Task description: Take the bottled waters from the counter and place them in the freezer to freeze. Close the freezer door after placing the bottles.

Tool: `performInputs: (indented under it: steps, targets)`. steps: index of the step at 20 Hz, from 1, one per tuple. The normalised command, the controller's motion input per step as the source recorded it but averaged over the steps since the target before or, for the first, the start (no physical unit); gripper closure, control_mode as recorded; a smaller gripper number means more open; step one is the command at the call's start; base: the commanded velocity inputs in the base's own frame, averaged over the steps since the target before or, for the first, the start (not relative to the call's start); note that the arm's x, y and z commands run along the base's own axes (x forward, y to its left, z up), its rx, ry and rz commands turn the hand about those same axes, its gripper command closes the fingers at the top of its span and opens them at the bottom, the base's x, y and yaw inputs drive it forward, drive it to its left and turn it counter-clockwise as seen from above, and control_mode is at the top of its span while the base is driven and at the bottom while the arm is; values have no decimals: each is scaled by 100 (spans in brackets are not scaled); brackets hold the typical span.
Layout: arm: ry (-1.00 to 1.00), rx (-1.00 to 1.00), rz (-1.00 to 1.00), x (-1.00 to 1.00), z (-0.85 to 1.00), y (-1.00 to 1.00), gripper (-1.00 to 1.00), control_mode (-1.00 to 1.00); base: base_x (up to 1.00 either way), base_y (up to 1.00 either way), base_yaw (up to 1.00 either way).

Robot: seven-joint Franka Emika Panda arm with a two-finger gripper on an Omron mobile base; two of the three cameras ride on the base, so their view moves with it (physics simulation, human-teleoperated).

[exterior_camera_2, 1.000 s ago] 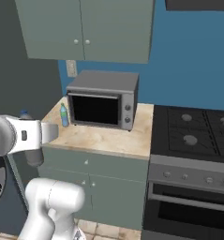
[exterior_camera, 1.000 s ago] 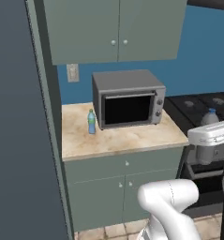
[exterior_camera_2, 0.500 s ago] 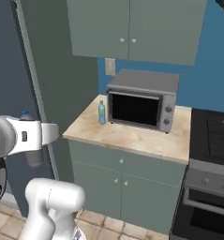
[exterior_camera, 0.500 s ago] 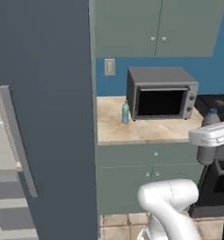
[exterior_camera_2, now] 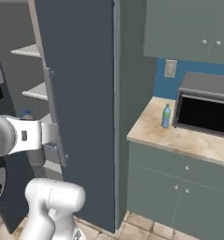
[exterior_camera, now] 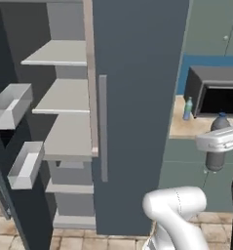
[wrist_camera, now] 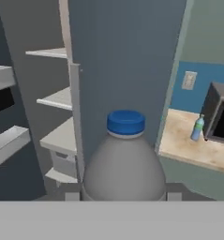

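Hand (wrist_camera: pixel 124 199) clamped on the grey bottle (wrist_camera: pixel 124 161), cap up, carried upright in front of the freezer (exterior_camera: pixel 137 97). Step in hand: ferrying the first bottle toward the open compartment. Next move, as I judge: swing left past the door edge onto a shelf (exterior_camera: pixel 64 100). Count: two bottles; the blue bottle (exterior_camera_2: pixel 166 116) stands on the bench (exterior_camera_2: pixel 179 138) beside the microwave (exterior_camera_2: pixel 207 103). One freezer door (exterior_camera: pixel 10 161), open.

Blue wall (exterior_camera_2: pixel 161 82), grey-green wall cabinets (exterior_camera_2: pixel 188 28), tan tiled floor (exterior_camera: pixel 10 234).
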Motion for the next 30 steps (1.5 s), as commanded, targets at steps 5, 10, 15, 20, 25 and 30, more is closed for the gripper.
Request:
performInputs:
  steps: [5,10,15,20,25,30]
  targets:
    - [0,0,0,0,0,0,100,100,2,81,25]
    - [0,0,0,0,0,0,100,100,8,50,37]
    - [0,0,0,0,0,0,100,100,1,24,29]
    - [0,0,0,0,0,0,100,100,16,31,8]
    - [0,0,0,0,0,0,100,100,48,43,0]
    - [0,0,0,0,0,0,100,100,51,13,-10]
